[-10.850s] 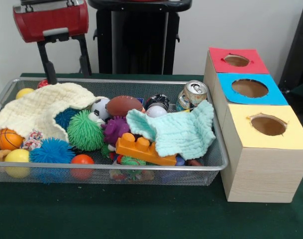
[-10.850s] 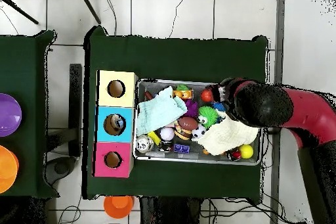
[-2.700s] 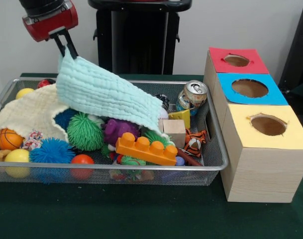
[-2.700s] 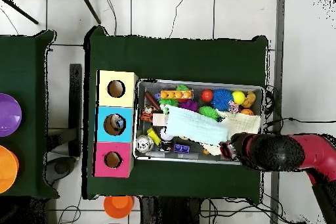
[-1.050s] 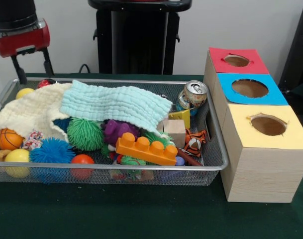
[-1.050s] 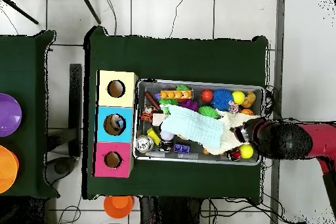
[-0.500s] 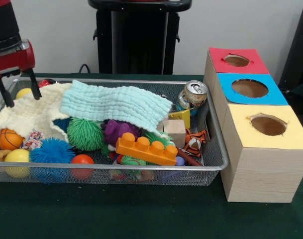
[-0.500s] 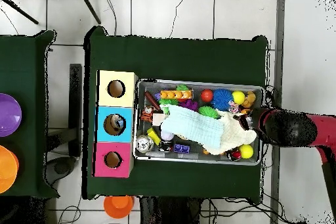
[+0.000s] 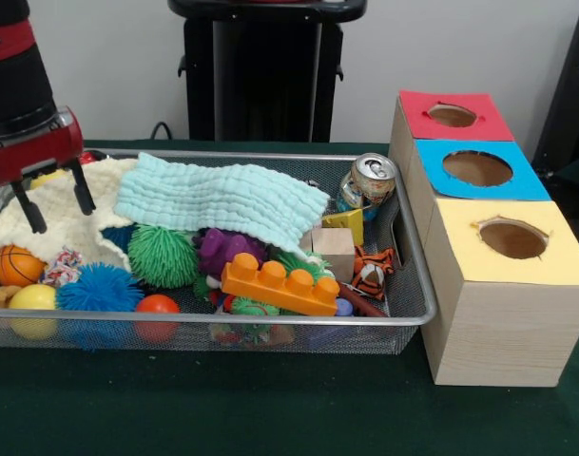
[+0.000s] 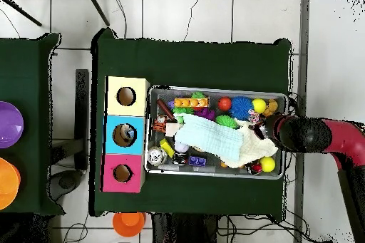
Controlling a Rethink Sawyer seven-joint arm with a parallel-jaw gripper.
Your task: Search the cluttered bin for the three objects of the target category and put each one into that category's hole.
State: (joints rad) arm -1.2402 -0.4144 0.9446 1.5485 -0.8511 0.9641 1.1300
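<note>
The wire mesh bin [image 9: 222,321] holds mixed toys and two cloths; it also shows in the overhead view [image 10: 214,89]. No see-through plastic bottle shows in either view. My gripper [image 9: 56,201] is open and empty, hanging just over the cream cloth [image 9: 51,228] at the bin's left end; in the overhead view the gripper [image 10: 262,132] is at the bin's right end. A mint cloth [image 9: 222,195] lies spread over the middle toys. The red-surrounded hole [image 9: 452,115] tops the farthest wooden box, and shows in the overhead view [image 10: 122,173].
A drink can [image 9: 370,179] leans in the bin's far right corner. An orange brick [image 9: 279,285], green spiky ball [image 9: 163,255], purple spiky ball [image 9: 221,249], wooden block [image 9: 334,252] and several balls fill the bin. Blue hole [image 9: 476,168] and yellow hole [image 9: 512,237] are nearer.
The gripper dragged the mint cloth off the bin's right part to the middle and let it go. In the last half second it moved in and down over the cream cloth.
</note>
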